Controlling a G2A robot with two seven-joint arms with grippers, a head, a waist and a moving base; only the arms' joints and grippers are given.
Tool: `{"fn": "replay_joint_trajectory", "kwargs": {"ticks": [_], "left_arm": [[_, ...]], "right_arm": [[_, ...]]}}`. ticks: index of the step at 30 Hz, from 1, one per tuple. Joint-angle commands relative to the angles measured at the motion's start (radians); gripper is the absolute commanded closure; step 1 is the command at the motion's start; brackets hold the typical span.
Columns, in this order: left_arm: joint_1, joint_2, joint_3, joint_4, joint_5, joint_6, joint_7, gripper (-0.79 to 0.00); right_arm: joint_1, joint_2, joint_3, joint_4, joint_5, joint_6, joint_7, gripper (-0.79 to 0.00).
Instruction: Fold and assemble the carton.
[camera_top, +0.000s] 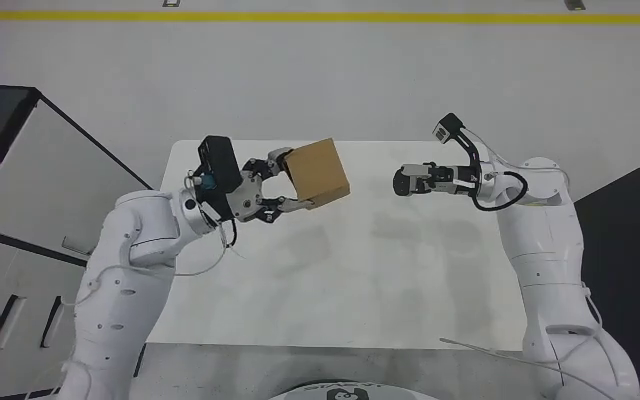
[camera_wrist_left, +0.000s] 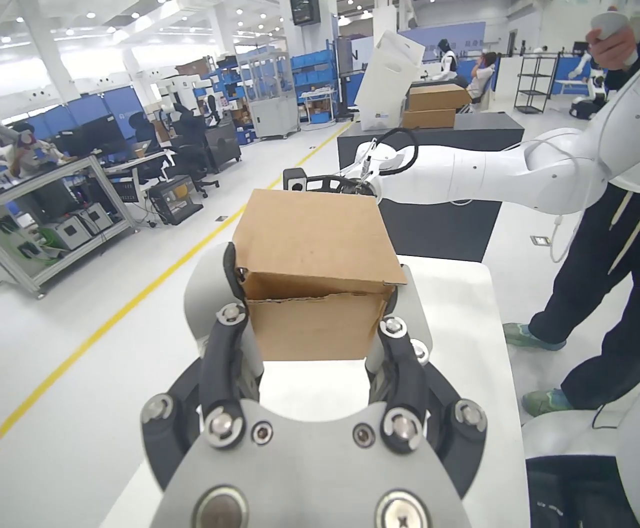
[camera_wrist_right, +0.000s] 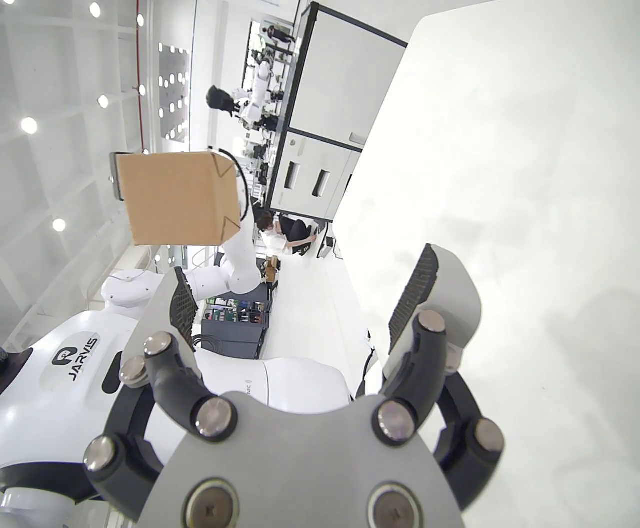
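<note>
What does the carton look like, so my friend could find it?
Look at the white table, then at the robot's left hand near its far edge. The carton is the plain brown cardboard cube pinched there, the only brown thing at this table.

Carton (camera_top: 320, 172) — over table (camera_top: 400, 280) (in left gripper (camera_top: 296, 180))

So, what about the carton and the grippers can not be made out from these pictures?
1. Left wrist view: the carton hides its own far end, and the fingertips of the right gripper behind it.
2. Right wrist view: the carton covers most of the left gripper that holds it.
3. Top view: the carton's underside, hidden by its upper faces.
</note>
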Motion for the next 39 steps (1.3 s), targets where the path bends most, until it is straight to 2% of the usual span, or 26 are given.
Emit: {"fn": "replay_joint_trajectory", "kwargs": {"ticks": [1, 8, 10, 13, 15, 22, 35, 39], "left_arm": [[-0.004, 0.003, -0.003, -0.011, -0.022, 0.003, -0.033, 0.000], [-0.002, 0.002, -0.003, -0.011, -0.023, 0.009, -0.028, 0.000], [0.001, -0.001, 0.007, -0.018, -0.017, 0.004, 0.036, 0.000], [-0.061, -0.002, -0.001, -0.039, 0.100, -0.065, 0.137, 0.000], [-0.109, 0.002, 0.007, -0.059, 0.197, -0.065, 0.200, 0.000], [-0.211, 0.053, 0.053, -0.056, 0.550, -0.065, 0.460, 0.000], [-0.211, 0.053, 0.054, -0.065, 0.552, -0.057, 0.461, 0.000], [-0.237, 0.065, 0.038, -0.064, 0.573, -0.065, 0.493, 0.000]], "right_arm": [[0.000, 0.000, 0.000, 0.000, 0.000, 0.000, 0.000, -0.785], [0.000, 0.000, 0.000, 0.000, 0.000, 0.000, 0.000, -0.785], [0.000, 0.000, 0.000, 0.000, 0.000, 0.000, 0.000, -0.785], [0.000, 0.000, 0.000, 0.000, 0.000, 0.000, 0.000, -0.785], [0.000, 0.000, 0.000, 0.000, 0.000, 0.000, 0.000, -0.785], [0.000, 0.000, 0.000, 0.000, 0.000, 0.000, 0.000, -0.785], [0.000, 0.000, 0.000, 0.000, 0.000, 0.000, 0.000, -0.785], [0.000, 0.000, 0.000, 0.000, 0.000, 0.000, 0.000, -0.785]]}}
